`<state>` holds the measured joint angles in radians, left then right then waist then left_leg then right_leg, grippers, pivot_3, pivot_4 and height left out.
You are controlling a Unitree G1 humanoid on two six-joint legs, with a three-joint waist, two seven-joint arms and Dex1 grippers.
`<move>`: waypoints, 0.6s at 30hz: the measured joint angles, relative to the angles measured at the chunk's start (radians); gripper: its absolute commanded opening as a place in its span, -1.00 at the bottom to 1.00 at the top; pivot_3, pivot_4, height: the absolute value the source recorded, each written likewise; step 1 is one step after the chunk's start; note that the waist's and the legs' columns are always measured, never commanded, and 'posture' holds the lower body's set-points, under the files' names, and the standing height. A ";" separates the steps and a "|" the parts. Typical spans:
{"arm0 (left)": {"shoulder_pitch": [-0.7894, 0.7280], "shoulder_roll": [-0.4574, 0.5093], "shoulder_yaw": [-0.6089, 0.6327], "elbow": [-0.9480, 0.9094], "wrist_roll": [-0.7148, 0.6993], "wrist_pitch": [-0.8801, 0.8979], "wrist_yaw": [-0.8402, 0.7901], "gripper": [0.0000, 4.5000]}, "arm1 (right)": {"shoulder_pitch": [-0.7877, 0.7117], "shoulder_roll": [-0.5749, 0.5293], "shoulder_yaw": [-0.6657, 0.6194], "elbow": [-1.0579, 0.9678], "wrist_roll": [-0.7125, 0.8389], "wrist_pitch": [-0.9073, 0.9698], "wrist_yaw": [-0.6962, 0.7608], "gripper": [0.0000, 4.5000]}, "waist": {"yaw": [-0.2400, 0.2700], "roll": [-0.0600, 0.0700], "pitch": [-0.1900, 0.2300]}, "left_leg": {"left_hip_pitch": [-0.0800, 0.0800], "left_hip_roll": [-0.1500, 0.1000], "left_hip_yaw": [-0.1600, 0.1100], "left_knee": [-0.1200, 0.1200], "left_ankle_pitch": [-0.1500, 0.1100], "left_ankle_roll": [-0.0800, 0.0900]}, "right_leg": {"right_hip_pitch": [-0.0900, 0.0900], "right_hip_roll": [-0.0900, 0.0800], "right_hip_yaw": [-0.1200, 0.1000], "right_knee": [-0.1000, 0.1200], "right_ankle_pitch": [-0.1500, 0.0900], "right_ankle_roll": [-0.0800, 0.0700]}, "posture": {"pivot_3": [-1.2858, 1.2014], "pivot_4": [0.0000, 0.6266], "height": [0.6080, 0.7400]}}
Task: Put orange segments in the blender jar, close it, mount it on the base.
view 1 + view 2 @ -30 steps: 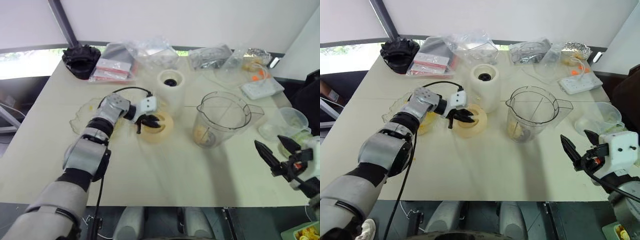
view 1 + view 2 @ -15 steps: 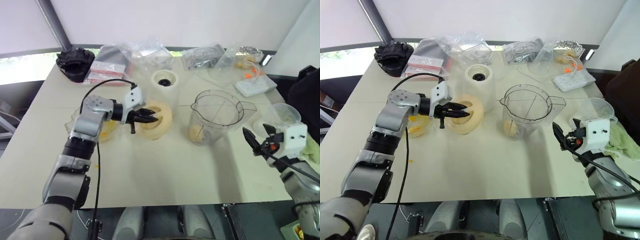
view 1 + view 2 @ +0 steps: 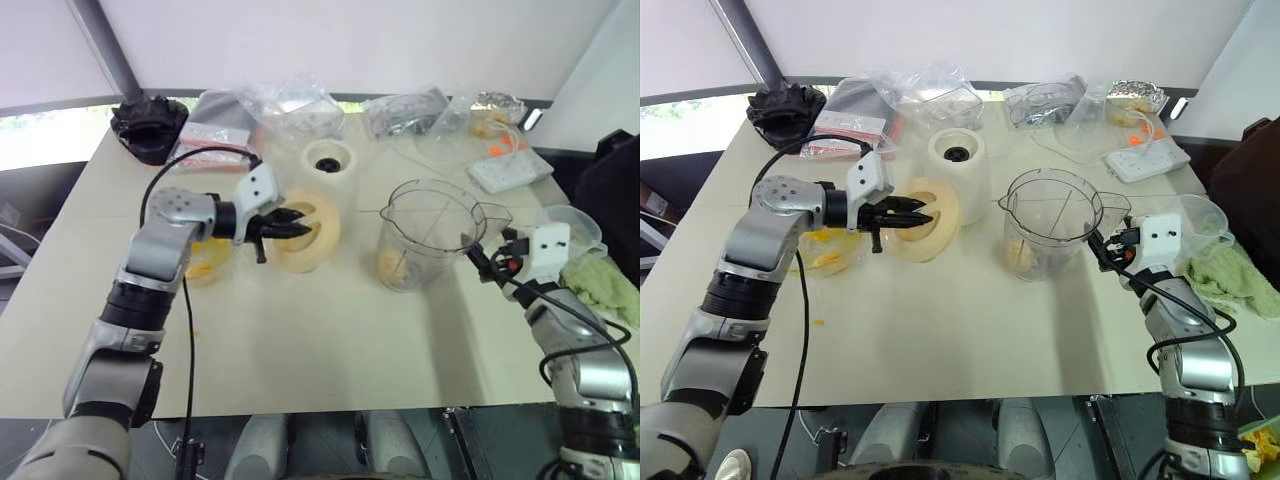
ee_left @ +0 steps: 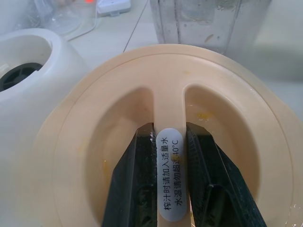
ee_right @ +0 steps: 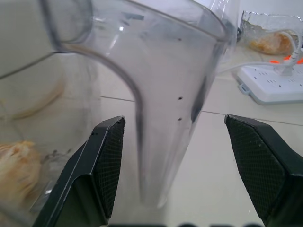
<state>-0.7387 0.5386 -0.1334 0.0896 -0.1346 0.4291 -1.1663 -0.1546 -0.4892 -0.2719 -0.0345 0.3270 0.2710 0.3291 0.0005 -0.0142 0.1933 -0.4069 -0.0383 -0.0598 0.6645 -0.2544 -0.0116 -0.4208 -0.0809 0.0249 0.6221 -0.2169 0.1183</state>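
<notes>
My left gripper (image 4: 170, 137) is shut on the centre bar of a flat cream lid (image 3: 318, 232), which it holds tilted up just in front of the cream-white base (image 3: 328, 165). The clear blender jar (image 3: 425, 235) stands upright at mid-table, and orange segments (image 3: 395, 265) lie at its bottom. My right gripper (image 5: 173, 120) is open at the jar's right side. Its fingers (image 5: 106, 156) stand on either side of the jar's handle (image 5: 161, 94), apart from it. More orange segments (image 3: 825, 260) lie in a glass dish on the left.
A black toothed ring (image 3: 148, 118) sits at the back left. Plastic bags (image 3: 295, 100) and a white power strip (image 3: 508, 168) line the back. A clear bowl (image 3: 575, 225) and a green cloth (image 3: 600, 285) lie at the right edge.
My left gripper has raised the cream lid off the table and tipped it up. My right gripper has moved forward to the jar's handle.
</notes>
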 measured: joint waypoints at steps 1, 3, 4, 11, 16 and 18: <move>0.001 0.003 0.000 -0.008 -0.006 0.004 0.004 -0.89 | -0.008 0.004 0.004 0.018 -0.004 -0.008 0.000 0.31 | 0.000 0.000 0.000 | 0.000 0.000 0.000 0.000 0.000 0.000 | 0.000 0.000 0.000 0.001 0.000 0.000 | 0.03 -0.52 1.00; 0.003 0.013 0.000 -0.028 -0.018 0.019 0.012 -0.89 | -0.028 0.009 0.017 0.049 -0.013 -0.025 0.003 -0.07 | -0.003 0.000 0.000 | 0.000 0.000 0.000 0.000 0.000 0.000 | 0.000 0.000 0.000 0.001 0.000 0.000 | 0.03 -0.52 1.00; 0.003 0.018 0.001 -0.036 -0.028 0.027 0.014 -0.89 | -0.037 0.013 0.023 0.058 -0.018 -0.031 0.007 -0.26 | -0.005 0.000 0.000 | 0.000 0.000 0.000 0.000 0.000 0.000 | -0.001 0.000 0.000 0.002 0.000 0.000 | 0.03 -0.52 1.00; -0.018 0.075 0.026 -0.051 -0.085 0.062 0.015 -0.89 | -0.058 0.034 0.034 0.051 -0.018 -0.043 0.021 -0.60 | -0.014 0.000 0.000 | 0.000 0.000 0.000 0.000 0.000 0.000 | -0.002 0.000 0.000 0.006 0.000 0.000 | 0.03 -0.52 1.00; -0.196 0.105 0.072 0.027 -0.130 0.066 -0.002 -0.89 | -0.056 0.078 0.091 -0.032 -0.029 0.003 0.012 -0.60 | -0.017 0.000 0.000 | 0.000 -0.001 0.000 0.000 0.001 -0.001 | -0.004 0.001 0.000 0.007 0.000 0.000 | 0.03 -0.52 1.00; -0.265 0.099 0.071 0.077 -0.137 0.064 -0.018 -0.89 | -0.054 0.109 0.129 -0.077 -0.030 0.033 0.007 -0.60 | -0.019 0.000 0.001 | 0.000 -0.001 0.000 0.000 0.001 -0.001 | -0.005 0.001 0.000 0.008 0.000 0.000 | 0.03 -0.52 1.00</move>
<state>-1.0040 0.6377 -0.0620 0.1671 -0.2714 0.4930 -1.1845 -0.2084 -0.3801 -0.1427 -0.1111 0.2972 0.3043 0.3366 -0.0182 -0.0140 0.1939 -0.4071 -0.0394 -0.0598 0.6642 -0.2537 -0.0127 -0.4256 -0.0799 0.0250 0.6298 -0.2171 0.1181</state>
